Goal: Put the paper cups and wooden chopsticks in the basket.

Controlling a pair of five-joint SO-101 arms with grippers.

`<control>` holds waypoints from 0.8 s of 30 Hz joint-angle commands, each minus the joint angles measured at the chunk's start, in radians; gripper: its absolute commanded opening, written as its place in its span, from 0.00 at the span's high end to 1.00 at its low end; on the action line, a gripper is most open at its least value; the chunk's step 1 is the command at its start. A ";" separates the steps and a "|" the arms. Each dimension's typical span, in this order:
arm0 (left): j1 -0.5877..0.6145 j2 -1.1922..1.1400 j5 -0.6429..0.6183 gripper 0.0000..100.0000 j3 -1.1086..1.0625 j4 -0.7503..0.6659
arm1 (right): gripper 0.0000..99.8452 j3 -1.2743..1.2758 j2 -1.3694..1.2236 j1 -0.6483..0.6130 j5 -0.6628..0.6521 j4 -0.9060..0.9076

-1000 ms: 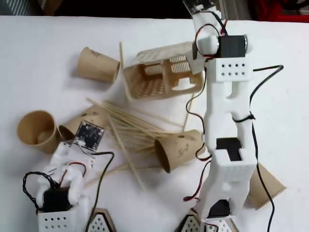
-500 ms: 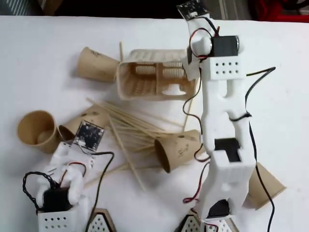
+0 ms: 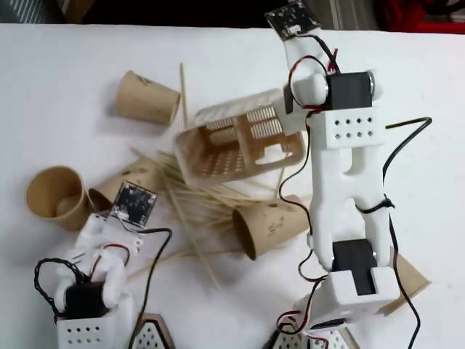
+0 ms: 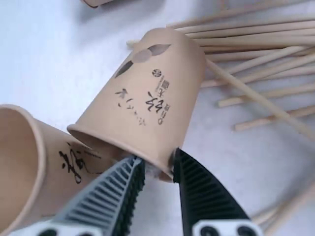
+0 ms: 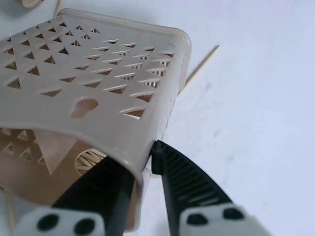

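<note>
From the high view, five cups lie on the table (image 3: pixel 65 73). A far cup (image 3: pixel 149 97) rests on its side near the far edge. An open cup (image 3: pixel 52 193) sits at the left with its mouth showing. A pinched cup (image 3: pixel 145 177) lies just beside it, partly under the left arm (image 3: pixel 94 280). A middle cup (image 3: pixel 269 225) lies on its side against the right arm (image 3: pixel 349 182), and a right cup (image 3: pixel 407 280) pokes out from under that arm's base. There is one basket (image 3: pixel 240 145), tipped onto its side so its mouth faces the near-left. It rests over the far end of a fanned heap of chopsticks (image 3: pixel 196 200), too many to count. One lone chopstick (image 3: pixel 183 83) lies apart, between the far cup and the basket. The left arm is folded low at the near-left corner. The right arm stretches straight out from the near edge to the basket's right end.

In the left wrist view, the left gripper (image 4: pixel 155 164) has its jaws nearly together, clamping the rim of the pinched cup (image 4: pixel 147 98). The open cup (image 4: pixel 27 162) touches it, and the chopsticks (image 4: pixel 256 46) lie beyond.

In the right wrist view, the right gripper (image 5: pixel 142 164) is clamped on the basket's (image 5: pixel 98 73) rim at a corner. One chopstick (image 5: pixel 199 69) lies on the table behind.
</note>
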State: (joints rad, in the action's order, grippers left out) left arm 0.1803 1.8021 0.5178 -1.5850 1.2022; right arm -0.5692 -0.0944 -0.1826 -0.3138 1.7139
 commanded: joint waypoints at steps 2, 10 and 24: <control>-0.002 -0.001 0.008 0.88 0.006 -0.026 | 0.98 -0.011 -0.079 0.008 0.063 0.004; -0.001 -0.001 0.008 0.88 0.005 -0.025 | 0.91 -0.216 -0.302 0.035 0.149 0.004; -0.001 -0.001 0.008 0.88 0.005 -0.025 | 0.88 -0.416 -0.361 -0.012 0.167 -0.010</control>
State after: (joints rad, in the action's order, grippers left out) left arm 0.1803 1.8021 0.5178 -1.5850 1.2022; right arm -0.9314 -0.4626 -0.1642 -0.1542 1.7123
